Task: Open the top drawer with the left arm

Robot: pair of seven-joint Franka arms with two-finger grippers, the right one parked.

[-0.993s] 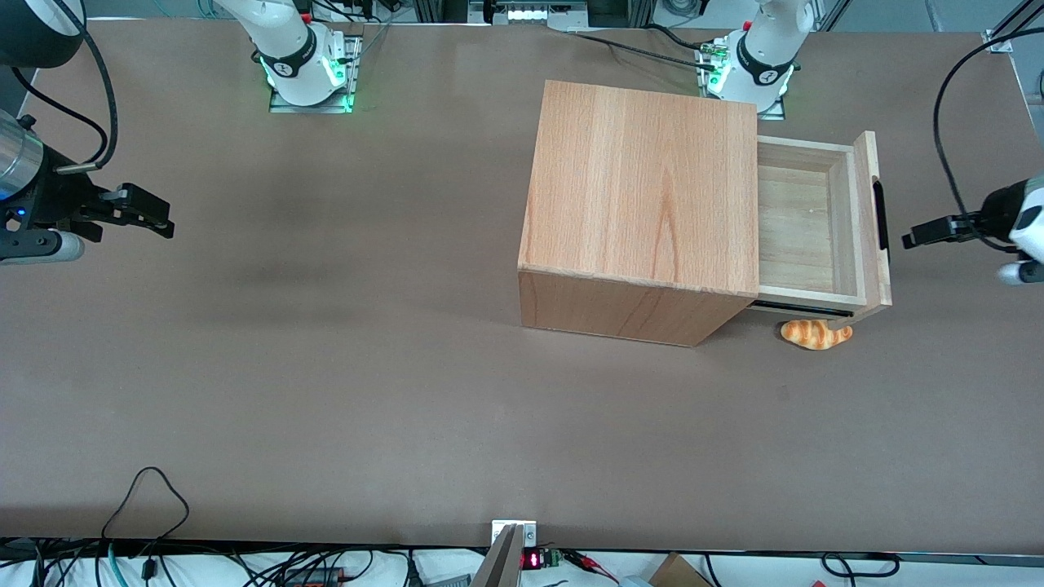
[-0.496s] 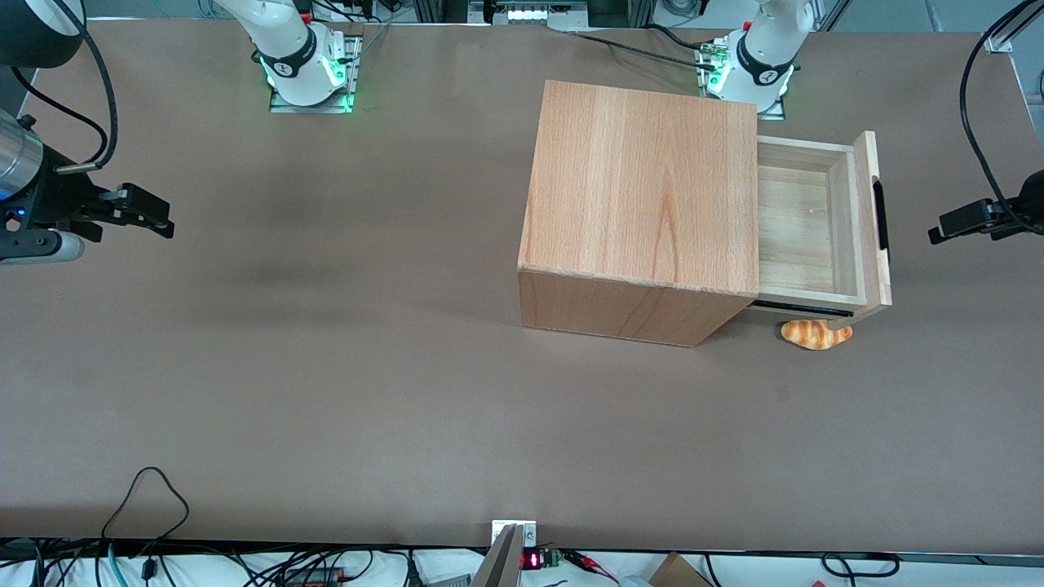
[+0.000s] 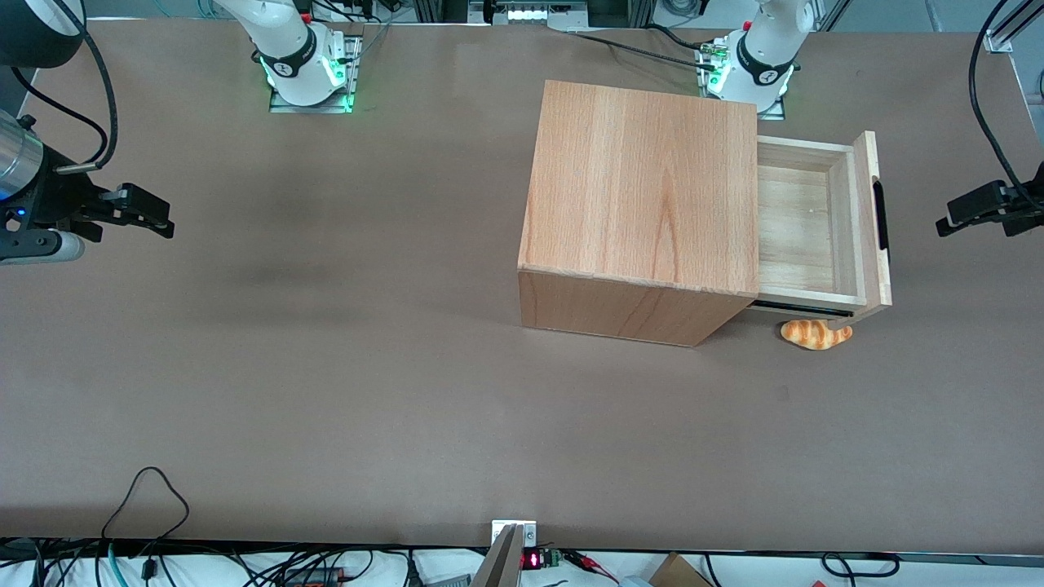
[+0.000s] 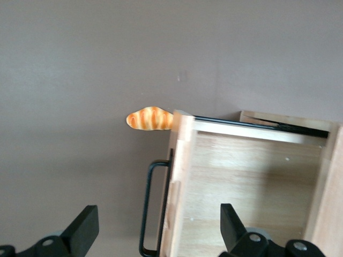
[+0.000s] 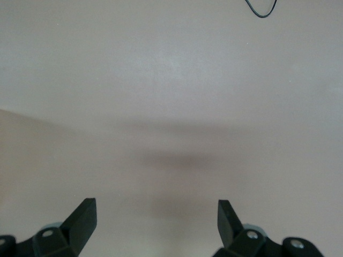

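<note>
Our gripper point(image 3: 946, 222) hangs in front of the top drawer point(image 3: 807, 224), well apart from its handle point(image 3: 881, 216), toward the working arm's end of the table point(image 3: 326, 391). In the wrist view the two black fingers point(image 4: 83, 230) stand wide apart with nothing between them, so the gripper is released and empty.

What has changed is the place of the gripper. One second ago its tips were near the handle; half a second ago they were farther off; now they are farther again and a little farther from the front camera. So we are backing away from the drawer. The drawer itself has not moved in this time: it is pulled well out of the cabinet point(image 3: 644, 196), and its light inner floor is open to view from above. The black bar handle sits on the front panel, free of any contact.

We judge from this that the pulling is finished and the task is practically done; what is left is only the retreat of the left arm point(image 3: 1003, 204).

A small croissant point(image 3: 816, 333) lies on the table just beside the drawer's front corner, on the side nearer the front camera, and it is also unchanged.
</note>
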